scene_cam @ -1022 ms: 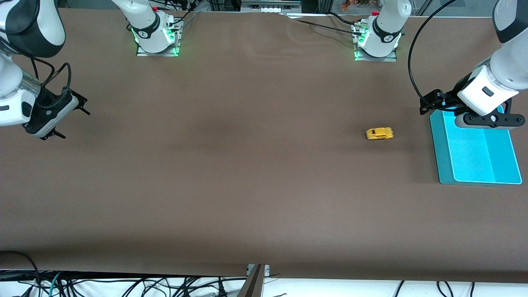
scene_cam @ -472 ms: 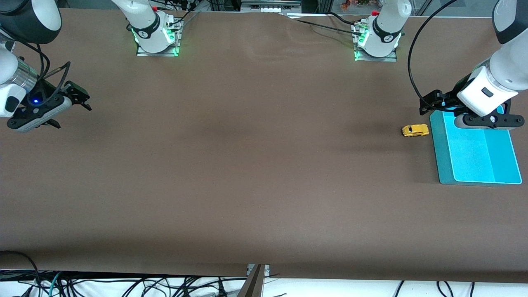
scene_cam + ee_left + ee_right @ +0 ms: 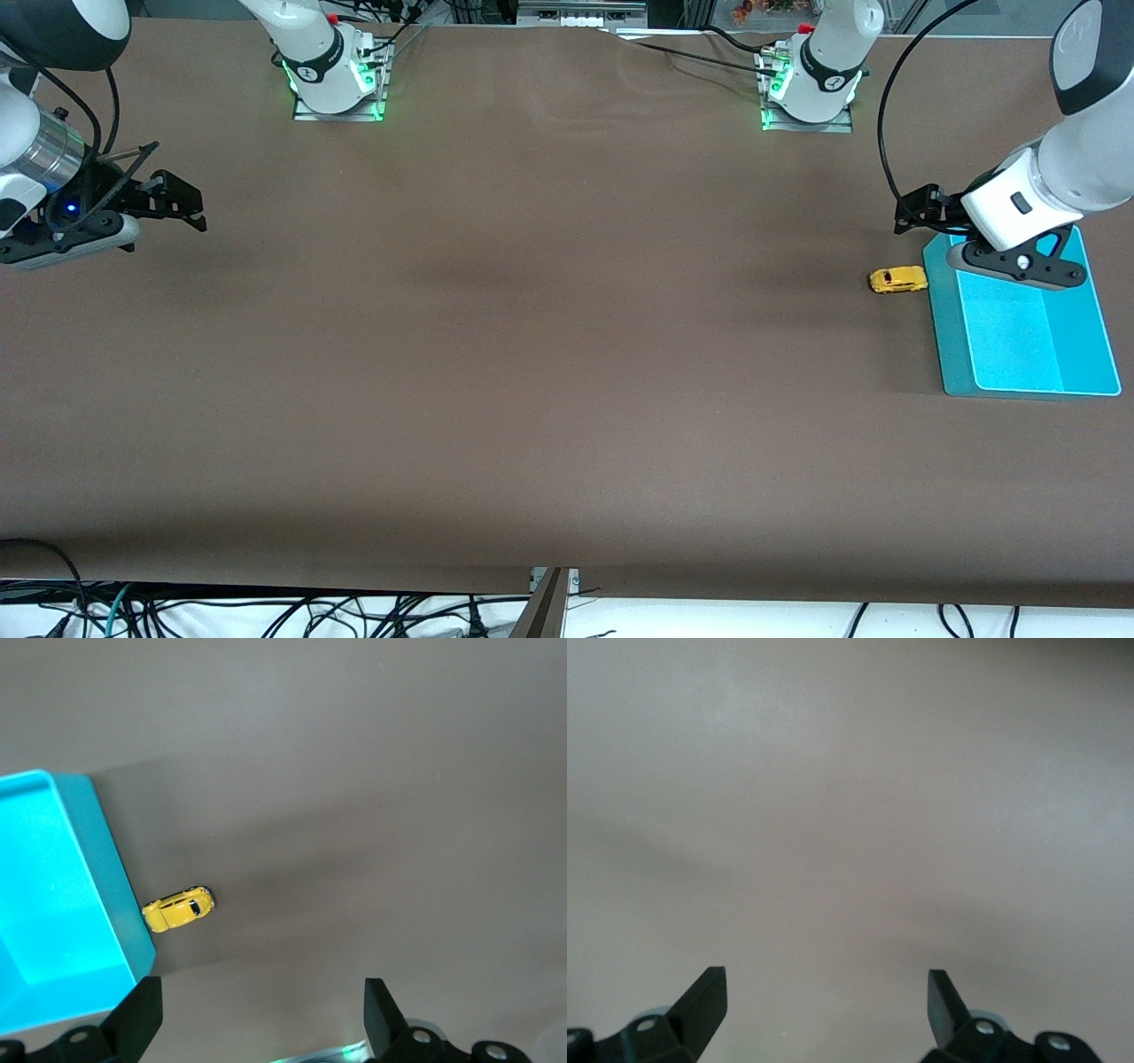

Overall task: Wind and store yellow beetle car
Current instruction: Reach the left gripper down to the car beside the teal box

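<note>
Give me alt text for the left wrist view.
A tiny yellow beetle car sits on the brown table, touching the outer wall of a turquoise tray. The open left gripper hangs above, holding nothing.

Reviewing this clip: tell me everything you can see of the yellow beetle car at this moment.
The yellow beetle car is a tiny bright-yellow toy with a rounded body, dark windows and small black wheels, glossy like plastic or painted metal. It stands upright on its wheels on the brown table cover, at the left arm's end, one end against or almost against the outer wall of the turquoise tray, not inside it. No gripper touches it; the left gripper hangs open over the table close by.
</note>
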Motion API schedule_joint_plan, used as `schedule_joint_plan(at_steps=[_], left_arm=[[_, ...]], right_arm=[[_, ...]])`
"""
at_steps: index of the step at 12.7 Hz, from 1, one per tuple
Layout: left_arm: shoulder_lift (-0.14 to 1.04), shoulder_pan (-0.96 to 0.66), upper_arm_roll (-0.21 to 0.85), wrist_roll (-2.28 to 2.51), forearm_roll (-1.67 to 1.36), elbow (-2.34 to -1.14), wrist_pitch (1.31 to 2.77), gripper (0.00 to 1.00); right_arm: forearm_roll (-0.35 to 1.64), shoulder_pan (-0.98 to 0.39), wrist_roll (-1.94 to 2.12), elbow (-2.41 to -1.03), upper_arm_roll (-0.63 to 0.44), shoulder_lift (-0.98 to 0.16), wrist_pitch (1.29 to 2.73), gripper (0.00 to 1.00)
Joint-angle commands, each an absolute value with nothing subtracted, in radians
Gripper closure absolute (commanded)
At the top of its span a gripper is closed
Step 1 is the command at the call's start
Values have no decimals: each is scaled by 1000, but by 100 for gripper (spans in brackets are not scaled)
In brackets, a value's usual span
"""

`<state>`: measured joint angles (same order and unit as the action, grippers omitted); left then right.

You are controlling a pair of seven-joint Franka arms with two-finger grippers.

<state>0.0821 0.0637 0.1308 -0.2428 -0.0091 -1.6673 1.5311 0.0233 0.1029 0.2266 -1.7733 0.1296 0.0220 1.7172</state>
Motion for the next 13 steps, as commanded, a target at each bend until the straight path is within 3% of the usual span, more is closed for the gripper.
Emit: schedule_joint_plan(at_steps=[1,6,11,13], left_arm=[[80,93,132,-481,18,-1728,1517,0],[64,172,135,-746,60,-1934,1623,0],[8,199,150,-963,237,-2264,1950,0],[12,201,166,-1078,281,-2324,2076,0]], right_arm=[[46,63,127,-1700,103,29,1628,0],[35,66,130,-1675,101,20,1609,0],[18,67,135,-1652,101,8,1611,0],[-9,69,133,-1628,100,8,1614,1]])
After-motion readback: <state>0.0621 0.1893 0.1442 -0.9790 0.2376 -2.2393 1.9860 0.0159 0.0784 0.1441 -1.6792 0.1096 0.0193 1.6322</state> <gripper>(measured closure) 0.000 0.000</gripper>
